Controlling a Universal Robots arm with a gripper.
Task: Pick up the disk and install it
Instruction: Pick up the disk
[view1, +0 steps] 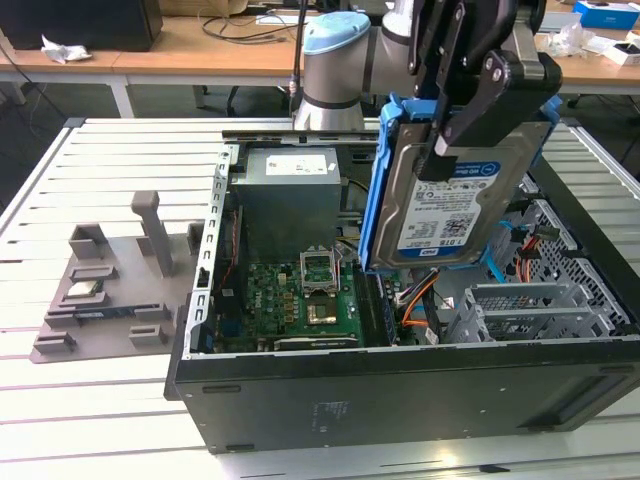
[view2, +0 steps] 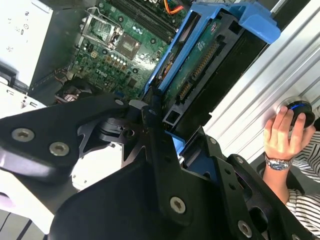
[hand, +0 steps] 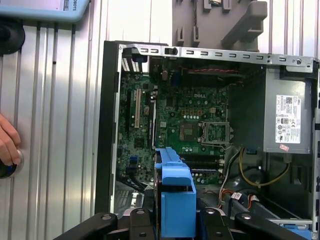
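Aloft, black claw (view1: 448, 140) clamps flat silver disk (view1: 445, 215) (blue plastic-framed).

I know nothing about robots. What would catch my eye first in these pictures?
First, the black gripper clamped on a silver disk in a blue frame, held on edge above the open computer case. Inside the case lies a green circuit board. In the second wrist view, a person's hand rests on a round knob on the table.
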